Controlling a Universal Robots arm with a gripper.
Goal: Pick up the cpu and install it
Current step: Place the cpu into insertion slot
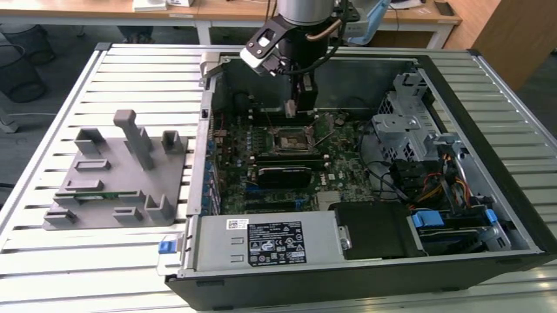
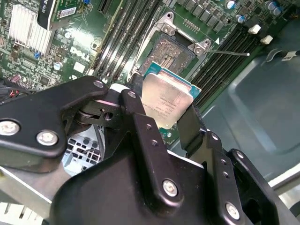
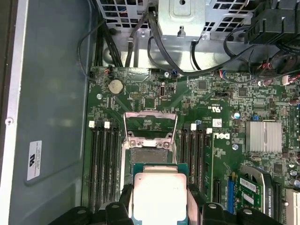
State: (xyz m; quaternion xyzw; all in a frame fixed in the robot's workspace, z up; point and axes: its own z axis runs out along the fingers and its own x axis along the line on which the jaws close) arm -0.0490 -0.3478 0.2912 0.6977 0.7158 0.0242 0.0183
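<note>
table (image 1: 96,261): carries the open case (image 1: 366,290)
case: motherboard (image 3: 140,93) lies inside
hand (image 2: 164,108): clamped on the cpu (image 2: 165,98) by two edges
socket (image 3: 149,152): frame lifted open
cpu: in the hand, metal top showing, above the motherboard near the socket

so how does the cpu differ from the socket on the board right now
The cpu is clamped in the jaws above the board; the socket sits fixed on it. The cpu shows a smooth silvery top with a green edge; the socket shows a dull dotted bed, its metal frame swung up. Both are square.
</note>
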